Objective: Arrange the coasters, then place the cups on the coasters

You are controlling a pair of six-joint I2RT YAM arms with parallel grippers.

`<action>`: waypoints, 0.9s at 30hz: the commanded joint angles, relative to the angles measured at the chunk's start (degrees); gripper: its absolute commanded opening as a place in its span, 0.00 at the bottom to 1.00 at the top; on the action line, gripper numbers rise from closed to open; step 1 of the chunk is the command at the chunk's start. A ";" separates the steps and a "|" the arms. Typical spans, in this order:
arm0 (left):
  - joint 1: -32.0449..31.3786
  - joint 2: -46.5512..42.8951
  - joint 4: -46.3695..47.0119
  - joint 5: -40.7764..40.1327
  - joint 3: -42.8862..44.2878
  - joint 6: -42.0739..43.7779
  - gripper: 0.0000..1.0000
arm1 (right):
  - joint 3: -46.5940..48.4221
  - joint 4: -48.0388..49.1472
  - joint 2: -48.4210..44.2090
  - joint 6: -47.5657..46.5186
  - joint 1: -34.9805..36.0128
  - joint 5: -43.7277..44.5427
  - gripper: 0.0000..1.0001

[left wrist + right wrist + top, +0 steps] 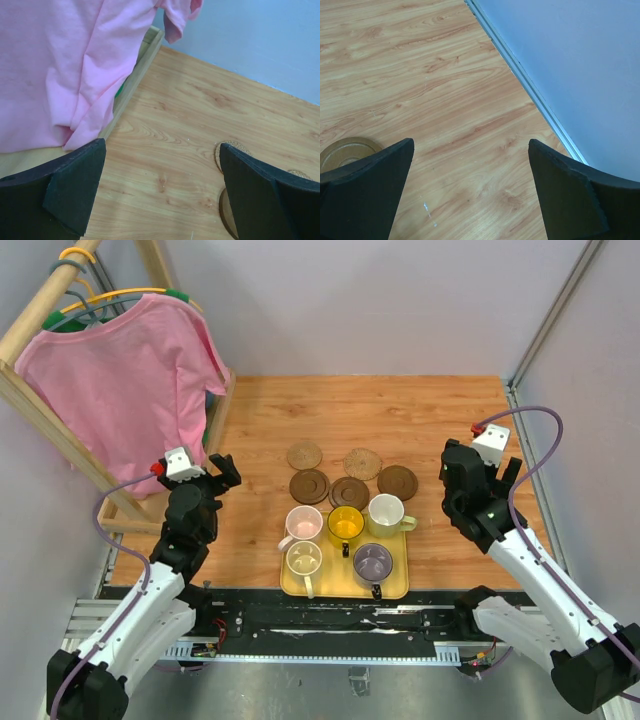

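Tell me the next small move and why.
Probably swing the right gripper toward the nearest dark coaster: it and the left gripper hang open and empty, the coasters sit bunched behind the yellow tray, and every cup stands on it.

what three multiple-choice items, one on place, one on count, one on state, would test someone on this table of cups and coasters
1. Where do the five cups stand?
A on the bare wood
B on the yellow tray
C on the clothes rack

2. How many of the coasters are dark brown?
A one
B three
C five

3. How are the left arm's fingers?
A shut on a cup
B shut on a coaster
C open, holding nothing

Answers:
1 B, all five sit inside the tray's rim.
2 B, three dark discs lie beside two tan ones.
3 C, bare wood shows in the wide gap between them.
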 commanded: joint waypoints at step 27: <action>-0.08 12.64 5.46 11.92 2.84 -1.19 1.00 | 6.82 7.71 8.98 -5.52 -0.73 -7.98 0.98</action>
